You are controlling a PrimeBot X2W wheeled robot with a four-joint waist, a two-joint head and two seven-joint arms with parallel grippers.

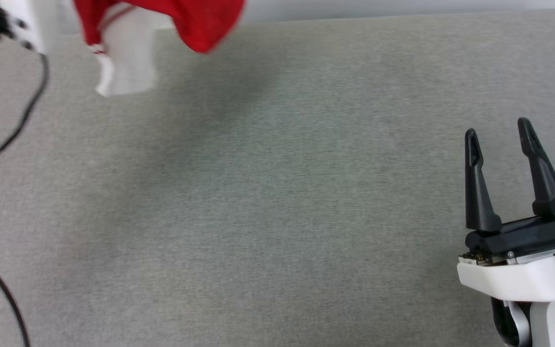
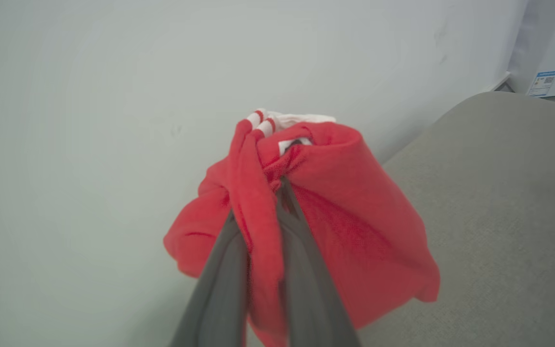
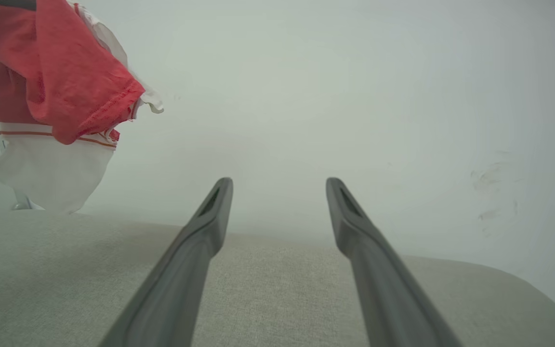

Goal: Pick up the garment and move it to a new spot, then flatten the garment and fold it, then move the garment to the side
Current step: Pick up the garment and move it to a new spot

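Spreading its fingers wide and holding nothing, the right gripper (image 1: 497,126) sits nearest, well above the grey fabric surface (image 1: 277,202). Farther off to the left, the left gripper (image 2: 264,212) pinches the bunched red shirt (image 2: 354,217) in the air, fingertips buried in cloth. The head view blurs the shirt and crops its top. I cannot tell whether its white sleeve (image 1: 128,62) touches the surface.

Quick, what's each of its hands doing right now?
Left hand: closed, holding the bunched red jersey up in the air.
Right hand: open, holding nothing.
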